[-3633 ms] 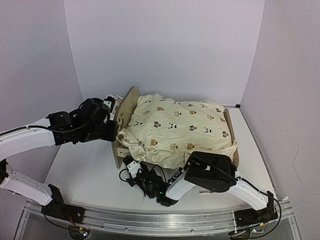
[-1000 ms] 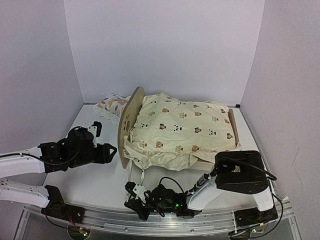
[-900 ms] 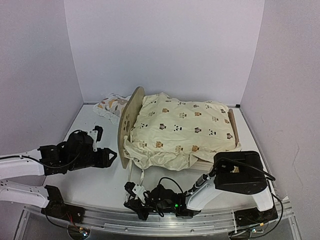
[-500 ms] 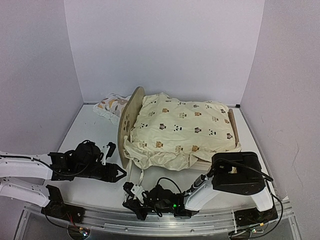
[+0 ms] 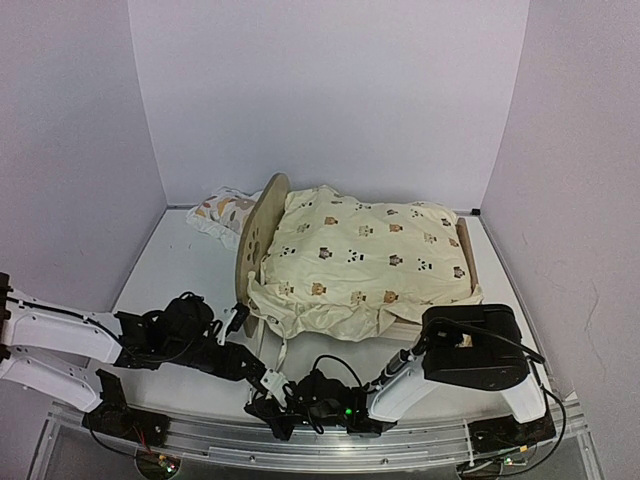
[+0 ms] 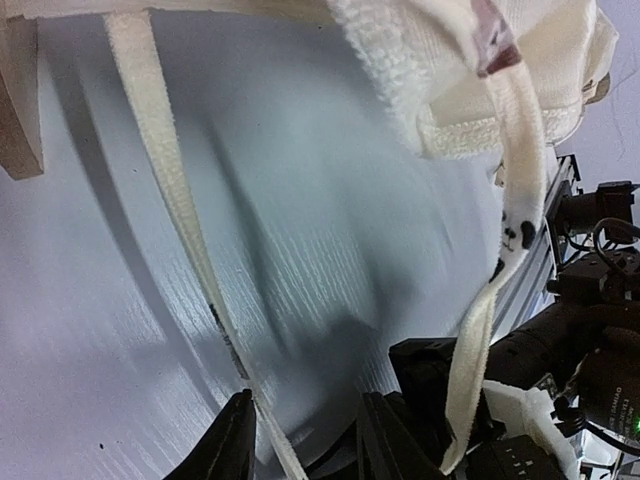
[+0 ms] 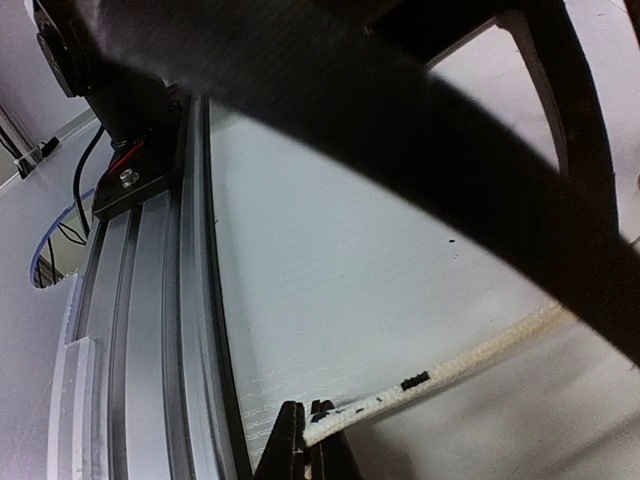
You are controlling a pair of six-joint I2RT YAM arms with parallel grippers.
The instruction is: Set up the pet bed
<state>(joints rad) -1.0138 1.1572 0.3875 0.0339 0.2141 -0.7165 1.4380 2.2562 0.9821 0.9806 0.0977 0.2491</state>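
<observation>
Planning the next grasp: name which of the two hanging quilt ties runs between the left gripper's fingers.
The long, mostly plain tie slanting into the gap of the left gripper; the panda-printed tie hangs outside its fingers.

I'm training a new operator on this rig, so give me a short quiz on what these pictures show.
1. True or false: the quilt lies spread over the bed.
2. Where is the pillow? A. on the quilt. B. on the table, outside the bed. C. in a gripper.
3. Fill in: the right gripper is shut on a white ___.
Key: 1 true; 2 B; 3 tie.
</observation>
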